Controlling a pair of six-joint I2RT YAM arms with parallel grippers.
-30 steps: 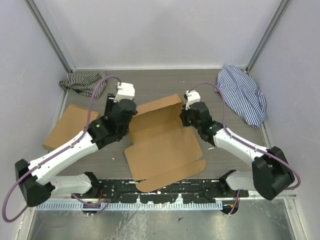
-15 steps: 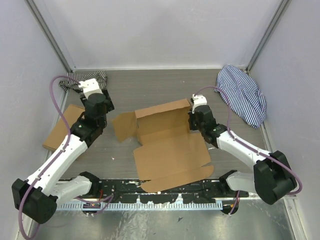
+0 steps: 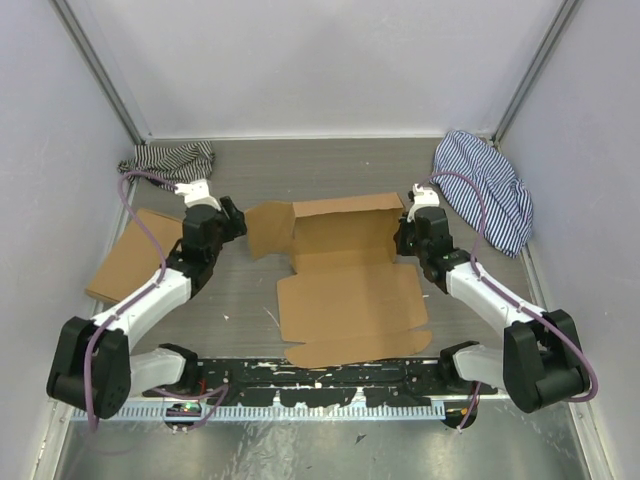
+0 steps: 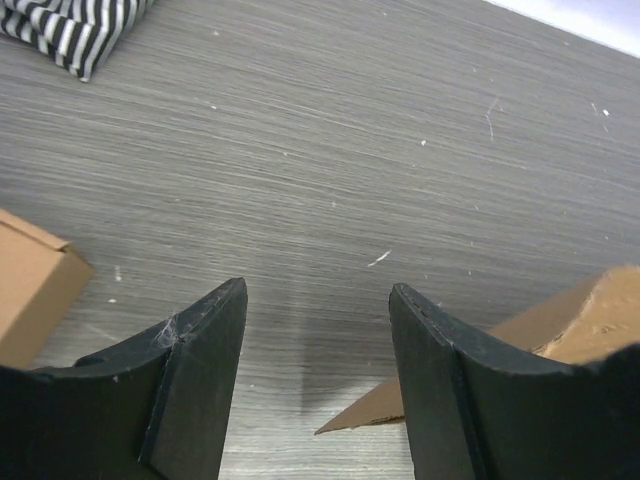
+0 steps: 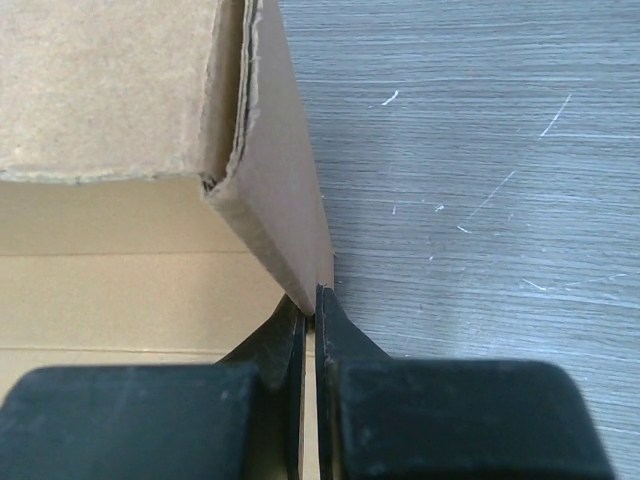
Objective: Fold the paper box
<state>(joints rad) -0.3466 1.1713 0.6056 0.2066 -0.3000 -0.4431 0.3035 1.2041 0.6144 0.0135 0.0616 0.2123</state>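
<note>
Right gripper clamped on paper box side wall; left gripper part open, empty.

Paper box sits mid-table: its near panels lie flat, its far section is raised with the back wall up. In the right wrist view the right gripper has its fingers closed tight on the edge of the box's upright right wall. The left gripper hangs just left of the box's left flap, with bare table between its fingers; flap corner beside the right-hand finger, contact unclear. Flat cardboard box lies well left of the paper box. Striped cloth is beyond it to the far left, second striped cloth to the far right.
</note>
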